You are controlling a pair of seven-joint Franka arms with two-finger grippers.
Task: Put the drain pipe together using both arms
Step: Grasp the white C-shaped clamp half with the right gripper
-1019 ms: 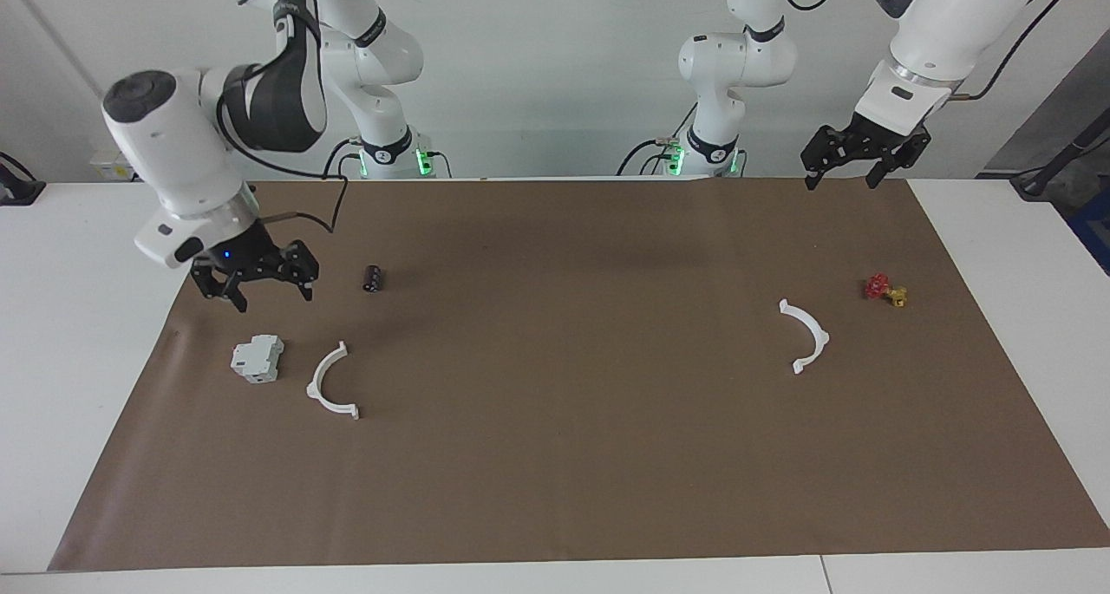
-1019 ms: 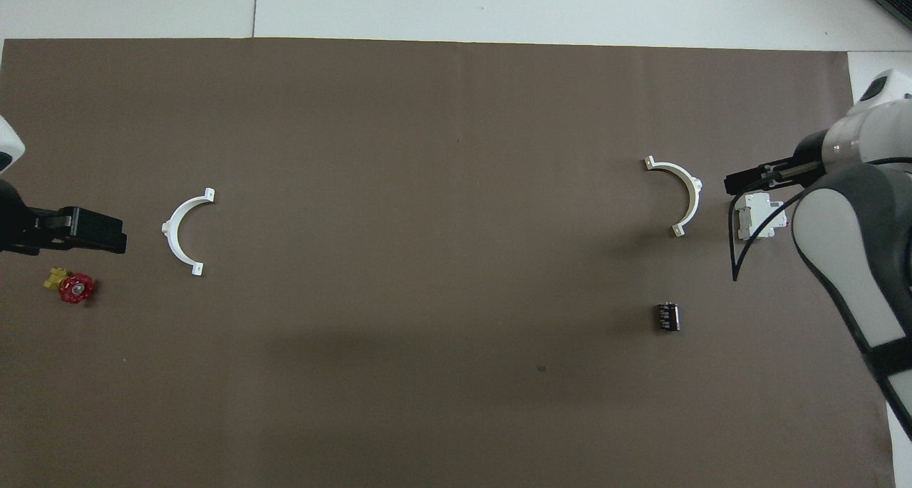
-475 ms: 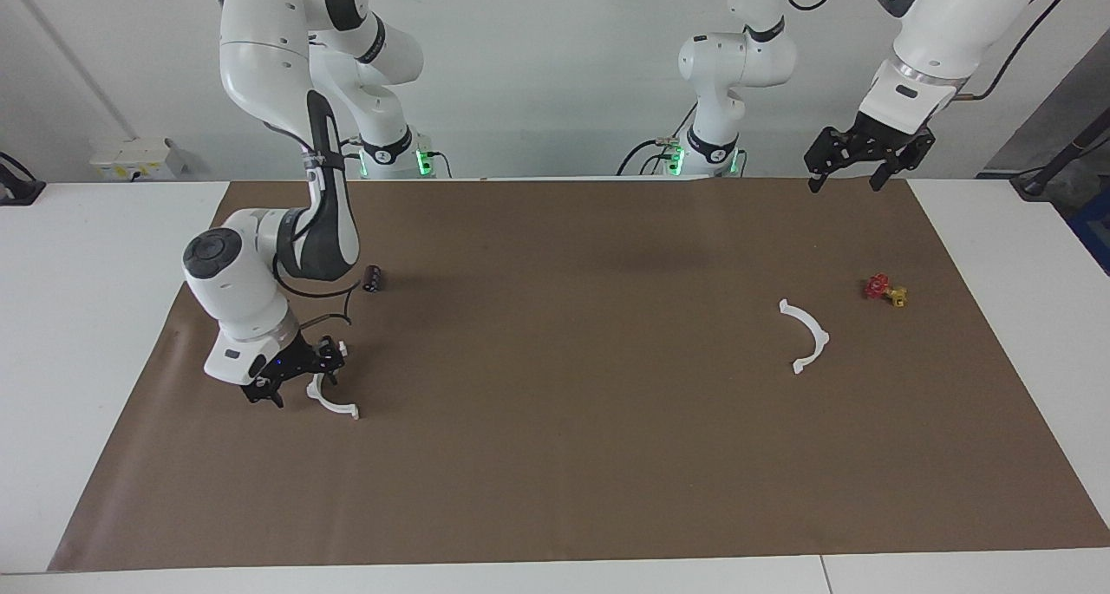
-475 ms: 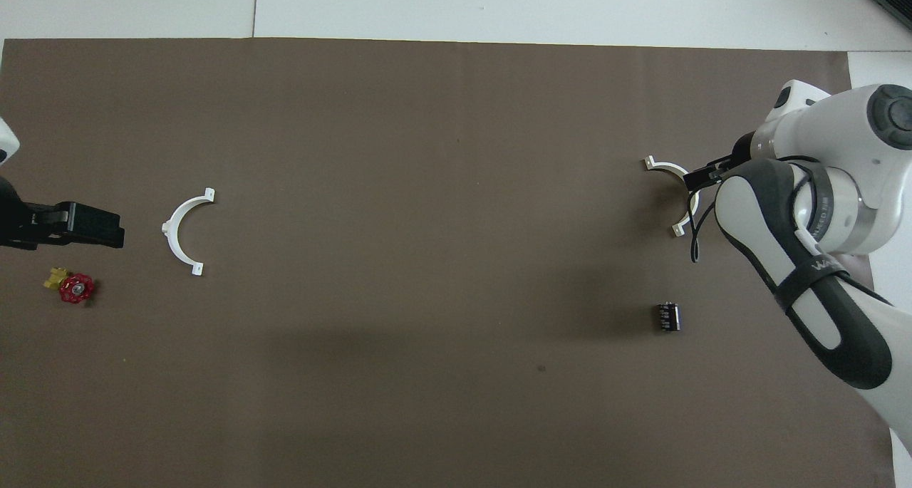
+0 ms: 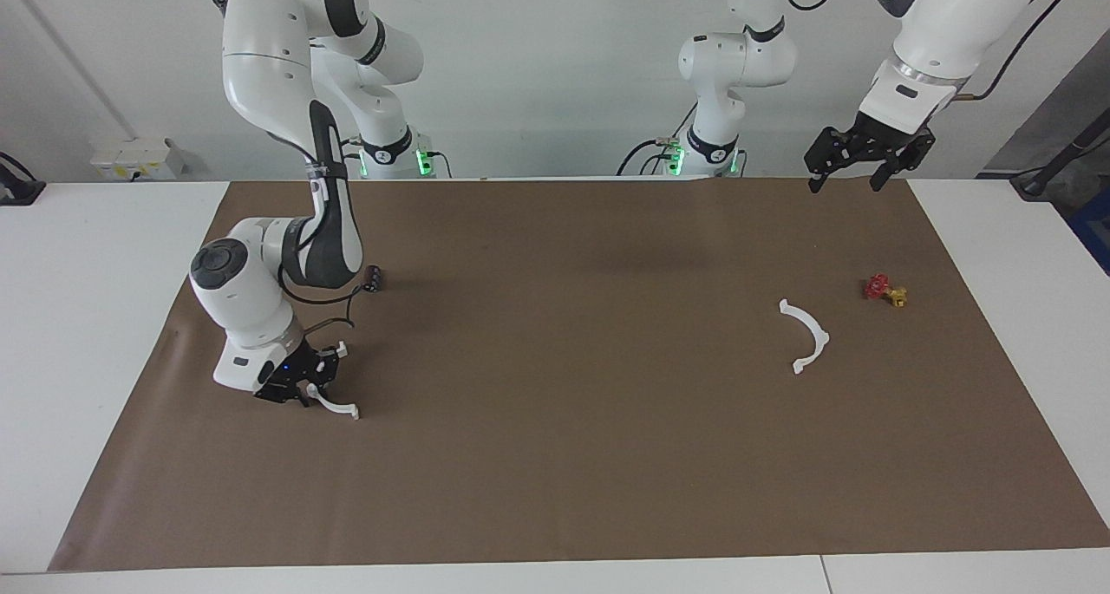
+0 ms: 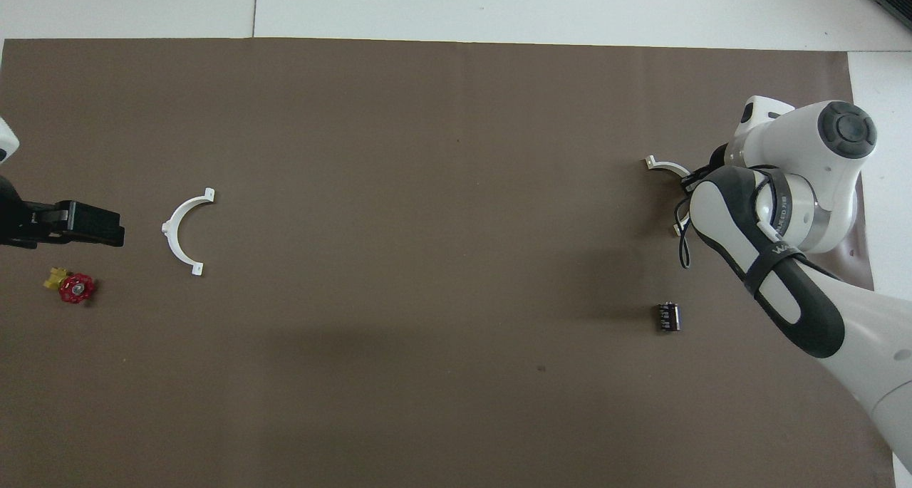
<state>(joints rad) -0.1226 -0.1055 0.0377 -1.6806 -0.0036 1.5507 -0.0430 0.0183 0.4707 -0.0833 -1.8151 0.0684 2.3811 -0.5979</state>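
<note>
- Brown paper mat covers most of the white table; both views crop the table's edges.
- The right arm folds down at its own end of the mat, and in the overhead view its forearm and wrist cover whatever lies under them.
- The left arm waits high up; in the facing view its upper part runs out of the picture, and in the overhead view only its wrist and gripper come in at the edge.
- The left gripper hangs in the air over the mat, at the left arm's end, its fingers spread wide and holding nothing.
- The right gripper is down at the mat, closing on the middle of one white half-ring; its fingertips are mostly hidden by the gripper's body.
- Of that half-ring, only the two ends with their tabs show clear of the gripper; the arc between them is covered. It still lies on the mat.
- The other white half-ring lies flat and untouched toward the left arm's end, well apart from the first.
- A small black cylinder lies nearer to the robots than the half-ring at the right gripper, partly screened by the right arm's elbow in the facing view.
- A small red and yellow valve-like piece lies near the free half-ring, too small to make out in detail.
</note>
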